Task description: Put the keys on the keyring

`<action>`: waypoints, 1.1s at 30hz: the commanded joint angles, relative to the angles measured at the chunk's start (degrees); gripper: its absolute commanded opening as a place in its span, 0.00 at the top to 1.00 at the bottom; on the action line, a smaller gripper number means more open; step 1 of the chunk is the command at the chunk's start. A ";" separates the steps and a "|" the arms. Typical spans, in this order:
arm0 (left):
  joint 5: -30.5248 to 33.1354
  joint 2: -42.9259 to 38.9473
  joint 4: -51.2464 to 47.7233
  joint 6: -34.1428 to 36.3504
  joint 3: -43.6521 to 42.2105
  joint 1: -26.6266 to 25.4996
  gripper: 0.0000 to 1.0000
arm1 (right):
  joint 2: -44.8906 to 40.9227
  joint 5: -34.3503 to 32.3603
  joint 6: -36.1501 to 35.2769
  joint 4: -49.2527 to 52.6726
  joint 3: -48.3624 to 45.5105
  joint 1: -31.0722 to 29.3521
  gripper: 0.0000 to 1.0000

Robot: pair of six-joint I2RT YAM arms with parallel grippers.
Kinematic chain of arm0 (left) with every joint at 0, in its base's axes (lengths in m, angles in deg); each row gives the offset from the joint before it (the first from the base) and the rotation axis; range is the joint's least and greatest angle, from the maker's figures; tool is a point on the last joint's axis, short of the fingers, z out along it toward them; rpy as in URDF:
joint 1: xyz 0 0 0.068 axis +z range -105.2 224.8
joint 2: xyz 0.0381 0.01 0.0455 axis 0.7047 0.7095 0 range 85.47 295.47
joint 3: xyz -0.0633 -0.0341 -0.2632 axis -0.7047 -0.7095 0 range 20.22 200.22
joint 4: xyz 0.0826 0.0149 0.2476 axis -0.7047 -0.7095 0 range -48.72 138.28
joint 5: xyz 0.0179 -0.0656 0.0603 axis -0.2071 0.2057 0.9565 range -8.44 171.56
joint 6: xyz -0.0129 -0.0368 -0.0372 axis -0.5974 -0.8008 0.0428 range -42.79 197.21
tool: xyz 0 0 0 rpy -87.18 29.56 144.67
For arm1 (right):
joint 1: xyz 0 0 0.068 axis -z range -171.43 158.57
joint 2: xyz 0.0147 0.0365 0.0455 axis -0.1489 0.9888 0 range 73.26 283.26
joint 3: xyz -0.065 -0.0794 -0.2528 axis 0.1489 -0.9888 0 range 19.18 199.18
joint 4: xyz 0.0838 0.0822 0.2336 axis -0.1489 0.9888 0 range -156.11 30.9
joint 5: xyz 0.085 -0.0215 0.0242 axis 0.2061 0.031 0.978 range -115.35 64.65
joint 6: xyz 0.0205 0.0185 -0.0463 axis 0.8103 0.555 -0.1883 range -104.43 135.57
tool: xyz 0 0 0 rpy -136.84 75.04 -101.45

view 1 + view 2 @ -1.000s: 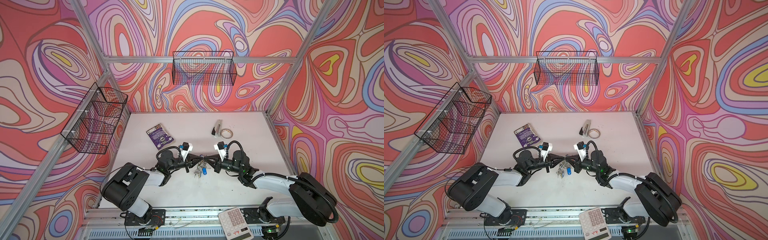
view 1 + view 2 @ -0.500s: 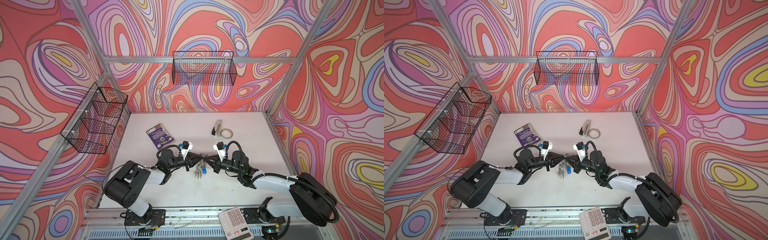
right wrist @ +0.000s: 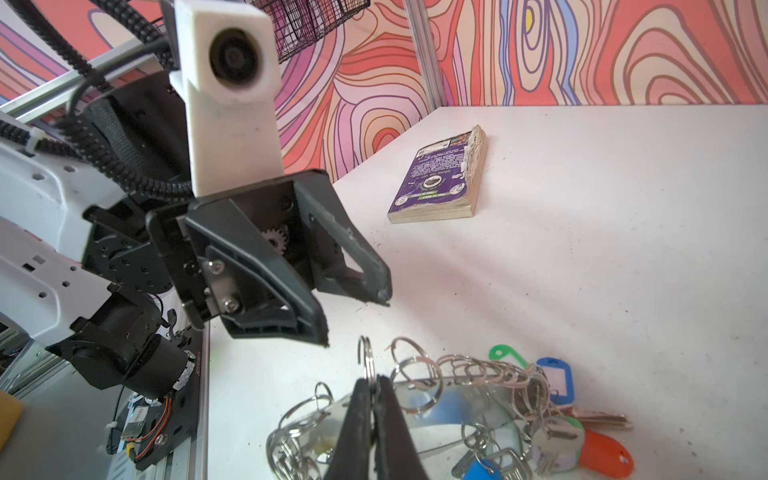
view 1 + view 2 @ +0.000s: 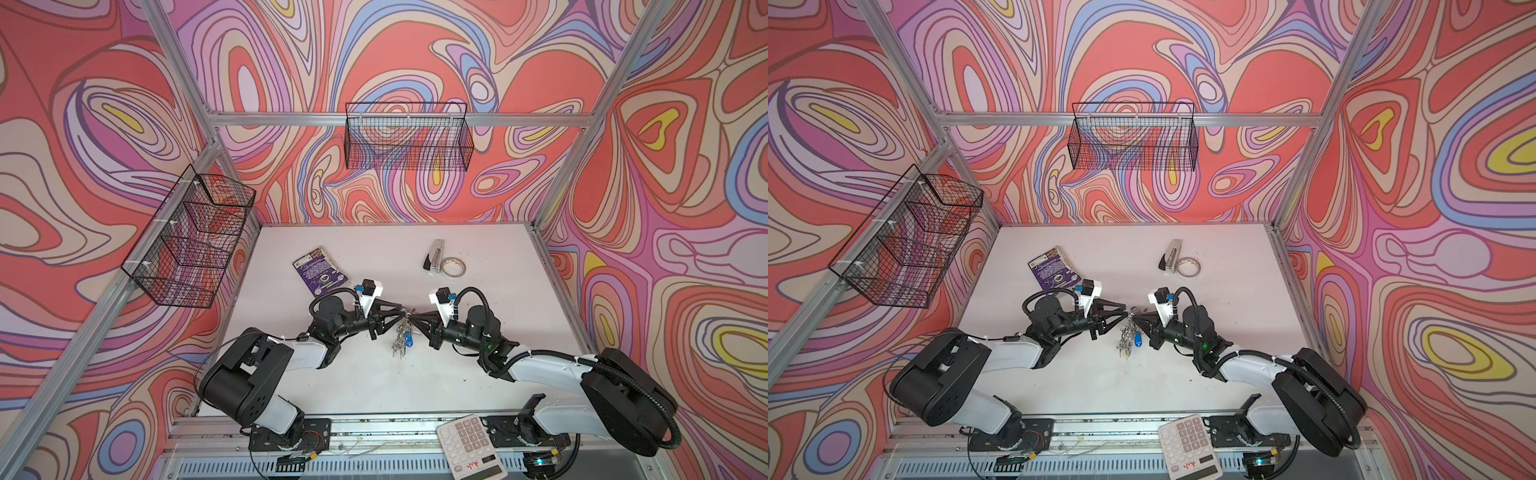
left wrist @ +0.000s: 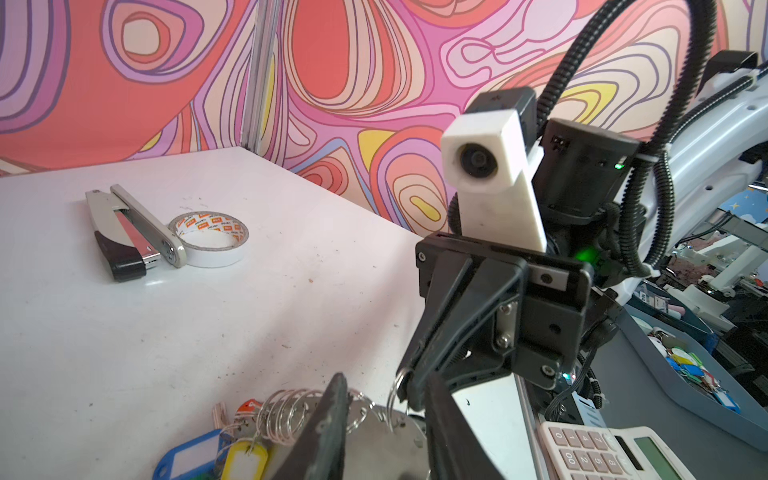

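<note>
Whitish calculator (image 4: 471,446) sits closest, on the metal rail at the front edge, over on the right arm's side. Past that is bare white desk (image 4: 374,386), a bit scuffed. Then comes the action, pretty much dead centre. Both arms reach in low from either side and their tips nearly meet over the keyring (image 3: 451,409). It's the flat grey plate, held up off the desk, with its bunch of rings and tagged keys spilling toward the front in both top views. You can pick out a green tag (image 3: 505,353), a blue tag (image 3: 555,376), a red tag (image 3: 602,455) and a yellow tag (image 5: 245,457).

On the right gripper (image 5: 405,386) the jaws are pinched tight on one ring (image 3: 368,361) at the plate's edge, holding it upright. On the left gripper (image 3: 354,319) the jaws are parted a moderate way with nothing between them. Its tips are just beside that ring but not touching it, as far as I can see.

The keys (image 3: 508,462) with the dark-rimmed tag seem to be down in the bunch, next to another blue one, right at the frame edge in the right wrist view. Can't tell whether they're hooked onto anything.

Further back, a purple book (image 4: 320,270) lies flat on the left arm's side. A stapler (image 4: 435,255) touches a roll of tape (image 4: 454,267) on the right arm's side. Furthest off, a wire basket (image 4: 409,141) hangs on the back wall and a second basket (image 4: 191,241) on the left wall.
</note>
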 commanded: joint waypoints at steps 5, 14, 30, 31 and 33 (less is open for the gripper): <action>-2.44 -9.50 -16.00 9.25 7.18 0.35 0.64 | -1.77 -0.76 -4.64 -8.85 -3.04 -0.55 1.00; 1.29 -24.06 -75.94 42.62 22.54 -3.24 0.64 | -2.73 -0.93 -8.52 -10.94 -4.80 -0.92 1.00; 17.22 -11.62 -113.02 68.71 44.44 -10.52 0.63 | -2.47 -0.76 -12.59 -10.30 -4.91 -2.92 1.00; 18.07 -10.56 -112.78 68.93 44.94 -10.69 0.64 | -2.49 -0.77 -12.73 -10.14 -4.93 -2.92 1.00; 19.63 -8.40 -112.89 70.15 46.34 -11.13 0.65 | -2.45 -0.67 -12.81 -10.13 -4.84 -3.08 1.00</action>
